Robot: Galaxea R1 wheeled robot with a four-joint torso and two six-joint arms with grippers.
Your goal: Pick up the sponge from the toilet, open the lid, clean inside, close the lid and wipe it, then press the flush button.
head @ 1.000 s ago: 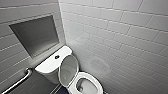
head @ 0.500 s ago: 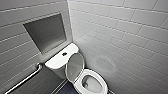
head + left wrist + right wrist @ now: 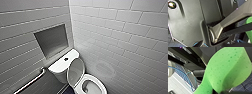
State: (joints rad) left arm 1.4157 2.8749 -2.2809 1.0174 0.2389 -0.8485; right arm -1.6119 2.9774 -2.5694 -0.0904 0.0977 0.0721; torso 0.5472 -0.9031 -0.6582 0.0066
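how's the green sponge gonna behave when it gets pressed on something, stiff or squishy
Probably squishy: the sponge has a pitted, foam-like surface and a bent, curving outline in the right wrist view, so it should give under pressure. It is likely light for its bulk, as porous foam tends to be. Its matte, rough face suggests it won't slip easily.

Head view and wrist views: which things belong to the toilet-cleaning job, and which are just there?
Job: bright green soft sponge; raised white oval plastic lid; small dark round flush button.
Just there: grey metal grab bar; recessed grey wall niche.
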